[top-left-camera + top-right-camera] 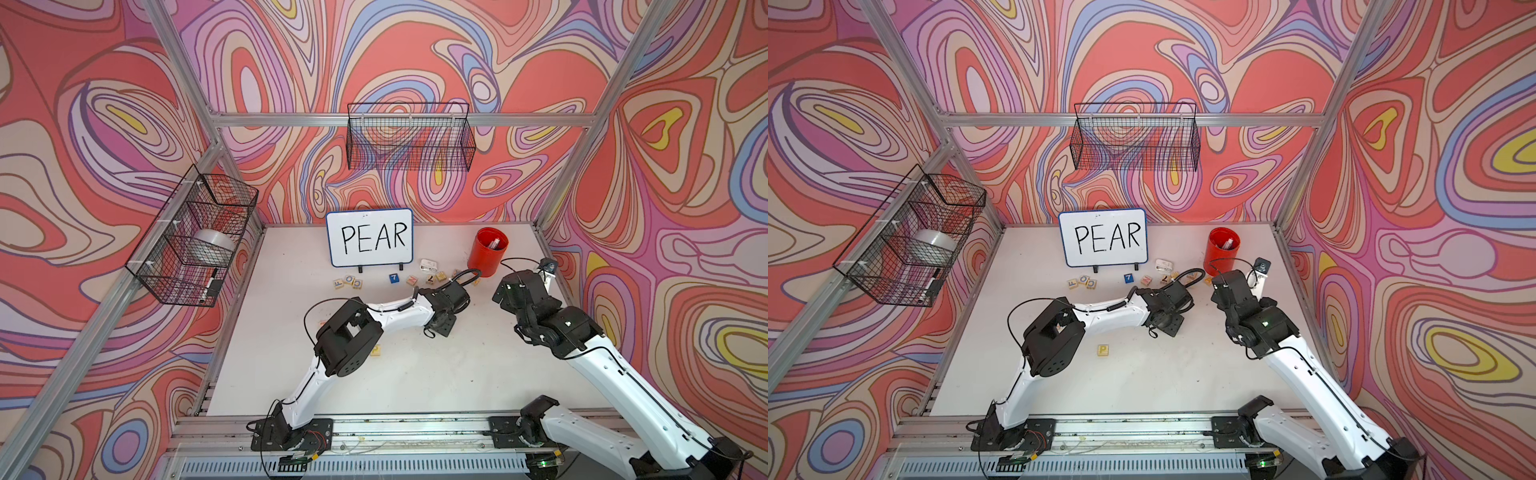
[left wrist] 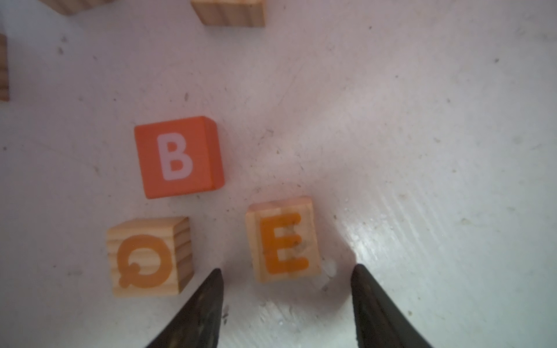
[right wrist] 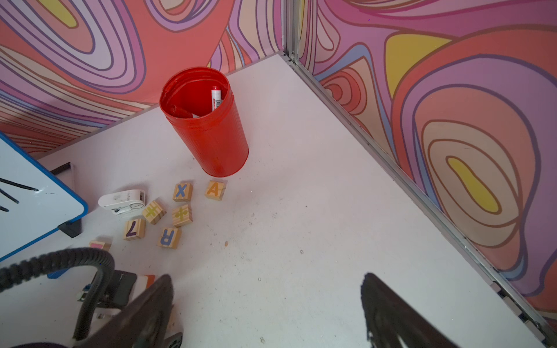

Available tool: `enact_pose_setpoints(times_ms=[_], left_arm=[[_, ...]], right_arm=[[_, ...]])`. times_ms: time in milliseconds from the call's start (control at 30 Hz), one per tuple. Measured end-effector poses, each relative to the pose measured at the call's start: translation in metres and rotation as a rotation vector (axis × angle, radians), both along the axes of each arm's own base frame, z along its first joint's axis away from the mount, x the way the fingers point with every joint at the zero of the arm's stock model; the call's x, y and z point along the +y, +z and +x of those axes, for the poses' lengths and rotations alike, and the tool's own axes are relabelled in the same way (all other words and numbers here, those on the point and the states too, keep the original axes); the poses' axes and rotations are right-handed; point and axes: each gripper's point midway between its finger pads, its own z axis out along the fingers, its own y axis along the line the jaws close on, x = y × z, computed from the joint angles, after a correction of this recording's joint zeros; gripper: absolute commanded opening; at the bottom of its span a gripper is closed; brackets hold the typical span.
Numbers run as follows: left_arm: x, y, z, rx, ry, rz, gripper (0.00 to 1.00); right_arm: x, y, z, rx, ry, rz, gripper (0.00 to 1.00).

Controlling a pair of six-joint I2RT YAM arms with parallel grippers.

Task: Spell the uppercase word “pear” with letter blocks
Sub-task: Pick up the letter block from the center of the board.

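Hovering low over the table (image 2: 422,120), the left gripper (image 2: 286,269) has its jaws spread, the E block (image 2: 283,241) lying just ahead between them, clear of both, beside a Q block (image 2: 149,256) and an orange B cube (image 2: 179,156). The right gripper (image 3: 266,277) gapes wide, empty. The A block (image 3: 215,189) sits by the red cup (image 3: 211,135), the R block (image 3: 168,237) near it, the P block (image 1: 1103,350) alone, well apart
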Motion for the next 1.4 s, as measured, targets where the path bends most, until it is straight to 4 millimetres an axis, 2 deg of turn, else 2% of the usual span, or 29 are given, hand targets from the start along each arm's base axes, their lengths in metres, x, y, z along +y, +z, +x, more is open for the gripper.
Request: enact_pose_setpoints(times_ms=[133, 233, 500, 667, 967, 1200, 1400], left_arm=[[-0.010, 0.000, 0.007, -0.006, 0.003, -0.013, 0.61], [-0.016, 0.001, 0.012, -0.013, 0.013, -0.015, 0.56], [-0.013, 0.001, 0.017, -0.031, 0.047, 0.000, 0.51], [-0.013, 0.000, 0.017, -0.027, 0.059, -0.005, 0.45], [-0.011, -0.001, 0.018, -0.024, 0.104, -0.014, 0.31], [0.002, 0.001, 0.015, -0.032, 0.134, 0.007, 0.23], [0.030, 0.003, -0.002, -0.006, 0.170, 0.045, 0.22]], right_arm=[[0.000, 0.000, 0.000, 0.000, 0.000, 0.000, 0.98], [0.000, 0.000, 0.000, 0.000, 0.000, 0.000, 0.98], [0.003, 0.000, 0.002, 0.005, 0.032, -0.012, 0.99], [0.016, -0.002, 0.005, -0.005, 0.135, -0.007, 0.98], [0.055, 0.007, 0.002, -0.087, 0.410, 0.060, 0.98], [0.079, -0.010, -0.006, -0.071, 0.540, 0.137, 0.98], [0.084, 0.008, -0.014, -0.138, 0.579, 0.183, 0.98]])
